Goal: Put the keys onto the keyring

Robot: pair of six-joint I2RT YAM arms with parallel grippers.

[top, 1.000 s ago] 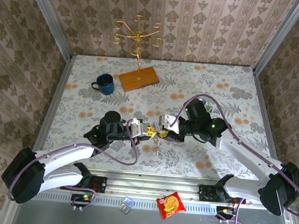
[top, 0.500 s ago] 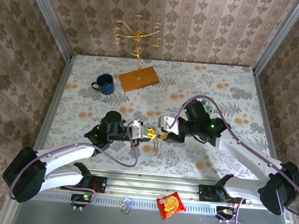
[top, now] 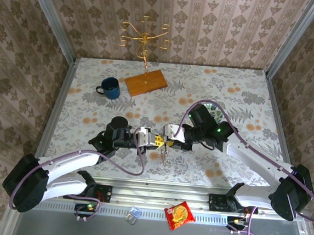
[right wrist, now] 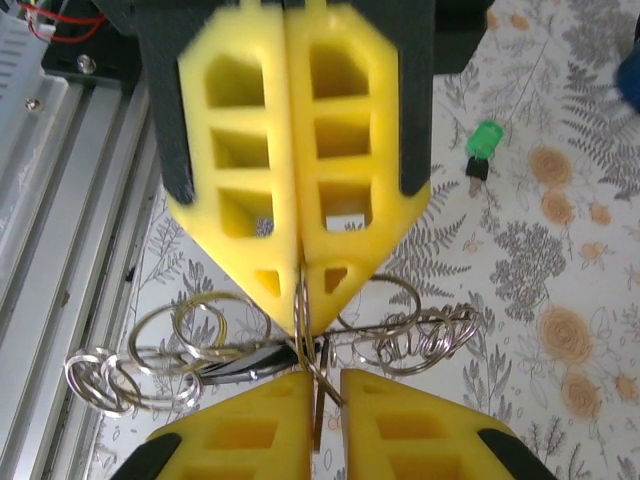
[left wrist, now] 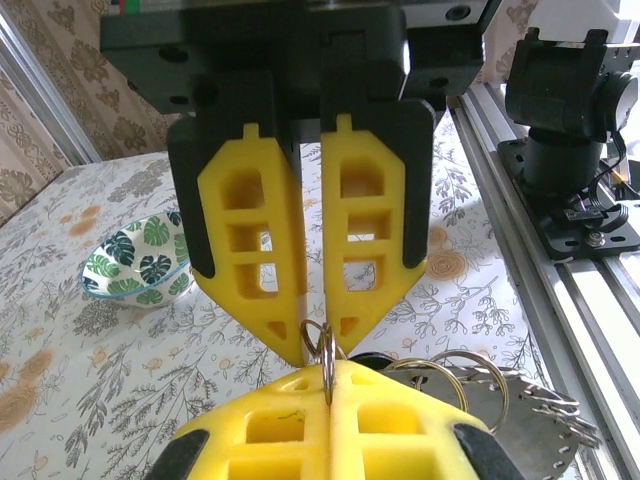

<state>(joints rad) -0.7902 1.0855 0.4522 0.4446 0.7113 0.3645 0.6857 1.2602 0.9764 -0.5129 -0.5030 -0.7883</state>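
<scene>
My two grippers meet tip to tip over the front middle of the table. The left gripper (top: 157, 141) (left wrist: 328, 372) is shut on the thin keyring (left wrist: 324, 342), which stands edge-on between its yellow pads. The right gripper (top: 169, 139) (right wrist: 322, 384) faces it with its jaws drawn in to a narrow gap, and the wire of the keyring (right wrist: 318, 350) is at that gap. A bunch of silver rings (right wrist: 420, 335) and a dark key (right wrist: 238, 363) hang under the tips. The green-headed key (right wrist: 484, 142) lies apart on the tablecloth.
A blue mug (top: 110, 87) and a wooden base with a gold stand (top: 146, 82) sit at the back left. A leaf-patterned bowl (left wrist: 135, 262) lies by the right arm. A red snack packet (top: 179, 214) rests on the front rail.
The right gripper has slid a little left toward the left gripper, and its jaws have drawn in around the ring. The left arm has barely moved.
</scene>
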